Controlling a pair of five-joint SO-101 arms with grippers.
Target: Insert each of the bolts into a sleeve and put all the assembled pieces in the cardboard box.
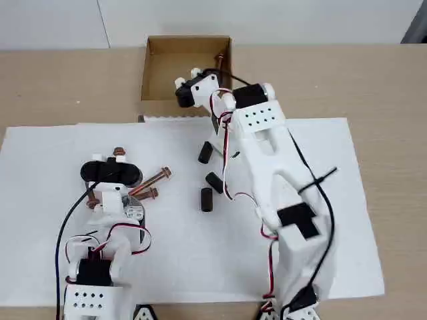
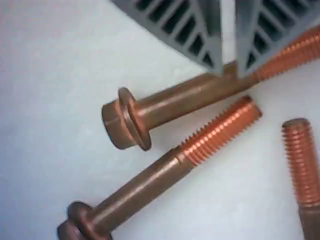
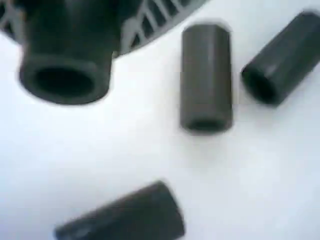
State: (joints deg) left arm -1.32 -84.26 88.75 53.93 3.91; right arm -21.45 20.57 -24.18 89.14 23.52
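Sleeve (image 3: 65,75), matte blk tube, in R fingers (image 3: 150,20).

Three copper flanged bolts are lying flat under the left gripper (image 2: 228,70): one bolt (image 2: 185,97) is crossing directly beneath it, a second bolt (image 2: 165,170) and a third bolt (image 2: 301,165) are lying just beside. A black sleeve (image 3: 65,75) is being held in the right gripper (image 1: 193,85), with three loose sleeves (image 3: 206,80) lying below it. The cardboard box (image 1: 155,67) is sitting open beyond that gripper.

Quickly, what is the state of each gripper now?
Left gripper: cannot be told; it is above a bolt.
Right gripper: closed on a sleeve.
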